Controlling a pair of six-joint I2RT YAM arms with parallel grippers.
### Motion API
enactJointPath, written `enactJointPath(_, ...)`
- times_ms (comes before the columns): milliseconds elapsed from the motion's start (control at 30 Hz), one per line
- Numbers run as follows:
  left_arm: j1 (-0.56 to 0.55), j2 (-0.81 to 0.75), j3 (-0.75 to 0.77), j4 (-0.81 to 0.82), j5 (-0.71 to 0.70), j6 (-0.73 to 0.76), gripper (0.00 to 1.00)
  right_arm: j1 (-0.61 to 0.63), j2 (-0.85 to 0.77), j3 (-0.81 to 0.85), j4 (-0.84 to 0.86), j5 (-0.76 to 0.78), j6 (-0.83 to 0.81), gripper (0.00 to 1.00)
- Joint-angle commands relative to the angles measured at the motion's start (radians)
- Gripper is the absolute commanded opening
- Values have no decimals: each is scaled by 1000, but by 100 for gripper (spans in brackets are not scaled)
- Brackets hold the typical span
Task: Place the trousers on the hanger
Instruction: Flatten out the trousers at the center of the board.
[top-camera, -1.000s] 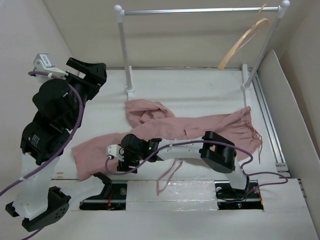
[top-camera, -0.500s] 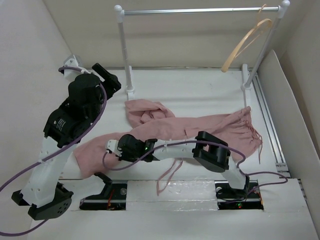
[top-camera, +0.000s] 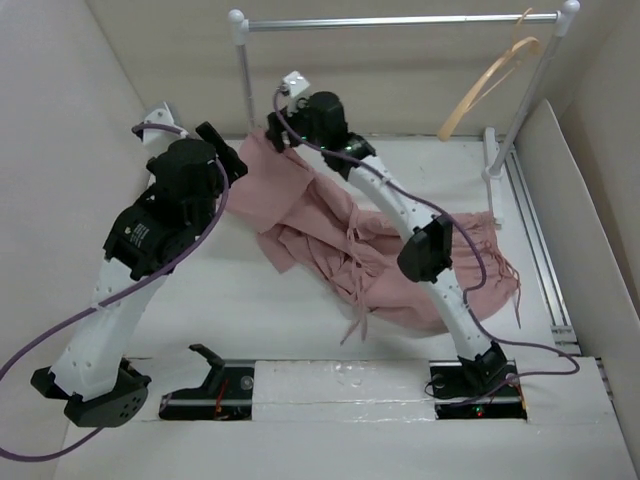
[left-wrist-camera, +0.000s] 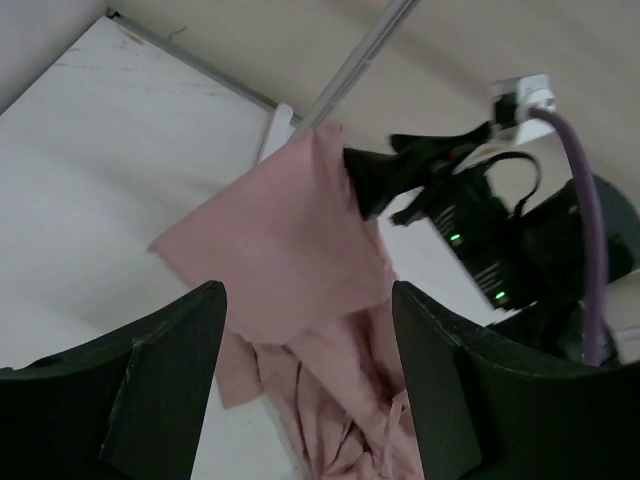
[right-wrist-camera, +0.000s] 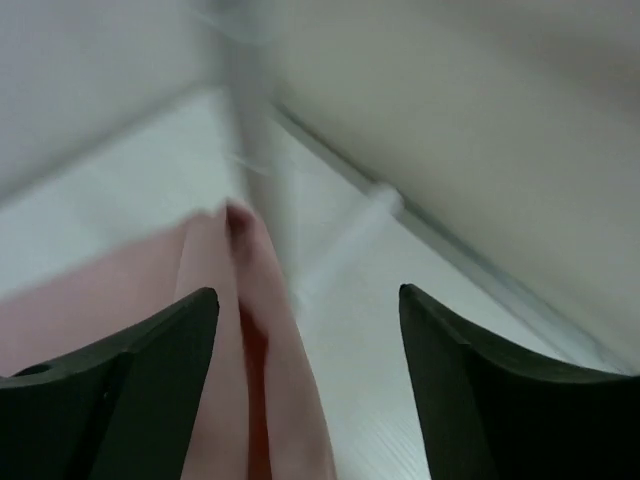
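The dusty-pink trousers (top-camera: 330, 215) run from the back left, where one end is lifted beside the rail post, down to the table's right. My right gripper (top-camera: 283, 135) reaches to that raised end. In the right wrist view its jaws (right-wrist-camera: 307, 300) stand wide apart, with the trousers (right-wrist-camera: 215, 330) lying along the left finger and bare table showing up to the right finger. My left gripper (top-camera: 232, 160) hovers just left of the raised fabric. It is open (left-wrist-camera: 310, 380), with the trousers (left-wrist-camera: 290, 240) beyond its tips. The tan hanger (top-camera: 490, 78) hangs at the rail's right end.
The silver-and-white clothes rail (top-camera: 400, 20) spans the back, with its left post (top-camera: 245, 90) right behind both grippers and its right post (top-camera: 525, 95) by the hanger. White walls close in the left, back and right. A metal track (top-camera: 535, 240) runs along the right side.
My right arm has swung from the near left up to the back-left post, dragging the trousers' end up and over. The left gripper has shifted slightly right. The hanger hangs as before.
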Motion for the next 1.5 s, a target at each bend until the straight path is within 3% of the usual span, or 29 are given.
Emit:
enactJointPath(0,2,-12,-99,-1,25,10,63,-77,-88,-125,-83,-72,163,80)
enactJointPath(33,2,-15,-189,17,50,7,66,-86,-174,-280,-2,-53,157,87)
enactJointPath(67,2,-23,-240,25,68,-3,68,-86,-342,-557,131,-41,149,98)
enactJointPath(133,2,-34,-334,48,116,-33,72,-86,-456,-706,151,-41,115,99)
enactJointPath(167,2,-38,-419,66,131,-46,72,-86,-498,-783,102,-47,115,94)
enactJointPath(200,2,-49,-458,89,183,-72,72,-86,-576,-818,74,-56,57,86)
enactJointPath(233,2,-49,-503,129,226,-89,65,-74,-621,-860,46,-52,39,76)
enactJointPath(267,2,-57,-577,148,269,-106,59,-60,-667,-909,13,-39,23,46)
enactJointPath(300,11,-72,-656,186,409,-158,46,-36,-831,-1090,-6,-16,8,14)
enactJointPath(333,11,-72,-696,197,410,-159,39,-36,-833,-1092,-6,-7,8,14)
enactJointPath(367,11,-78,-743,212,442,-181,33,-7,-889,-1162,-4,2,11,1)
enactJointPath(433,11,-110,-876,273,528,-230,26,20,-1063,-1375,-14,43,44,0)
enactJointPath(500,11,-126,-943,310,542,-257,27,49,-1177,-1581,-11,62,92,0)
enactJointPath(567,11,-106,-997,369,541,-264,47,49,-1331,-1692,-27,59,145,12)
enactJointPath(633,11,-29,-991,439,555,-248,63,49,-1430,-1820,-61,76,173,34)
enactJointPath(667,11,9,-976,455,552,-232,64,49,-1513,-1852,-116,96,195,52)
enactJointPath(800,20,236,-902,499,483,-211,65,-54,-1710,-1993,-240,119,262,72)
enactJointPath(933,56,354,-853,547,429,-203,51,-274,-1846,-2067,-333,54,268,79)
enactJointPath(1100,95,466,-825,581,421,-175,43,-428,-1905,-2087,-445,2,204,82)
enactJointPath(1133,96,477,-815,578,414,-168,28,-451,-1911,-2092,-461,2,203,84)
enactJointPath(1233,96,486,-781,539,381,-151,0,-528,-1923,-2132,-521,16,221,91)
enactJointPath(1300,96,399,-738,474,340,-111,0,-569,-1913,-2124,-530,49,271,97)
enactJointPath(1467,105,136,-695,333,271,-56,0,-646,-1832,-2124,-472,45,290,97)
